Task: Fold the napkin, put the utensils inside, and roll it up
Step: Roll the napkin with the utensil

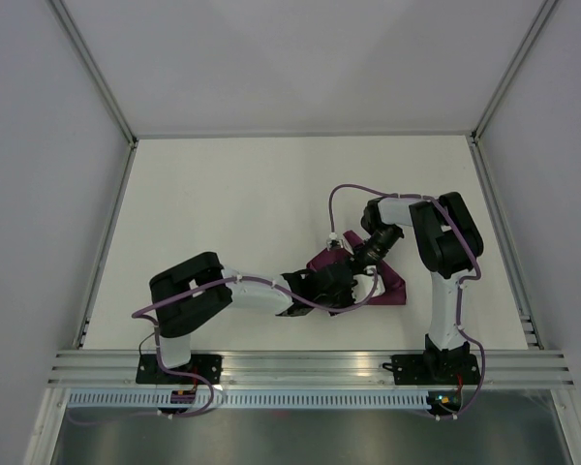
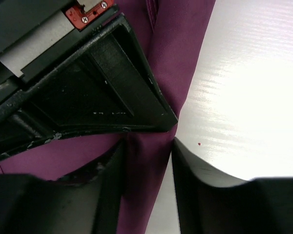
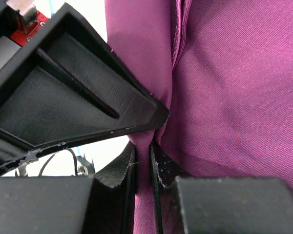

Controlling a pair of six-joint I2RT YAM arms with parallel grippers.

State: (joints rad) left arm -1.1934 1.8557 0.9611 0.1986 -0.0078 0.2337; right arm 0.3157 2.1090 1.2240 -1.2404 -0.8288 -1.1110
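Maroon cloth gathered between two tools, right of centre and toward the near edge

Bunched on the white surface, the napkin has a raised fold running roughly from far-left to near-right in the overhead view, and both tools meet at its left end. The right tool reaches down from the far side and is nipped tight on a thin pleat. The left tool comes in low from the left and straddles a thicker fold at a narrow gap. Whether it truly bites I cannot tell, as a sliver of white shows beside one finger. The tools sit just beside each other, so a spreading pull probably has to part them along the fold. More surface shows to the left and far side; the near edge is close.
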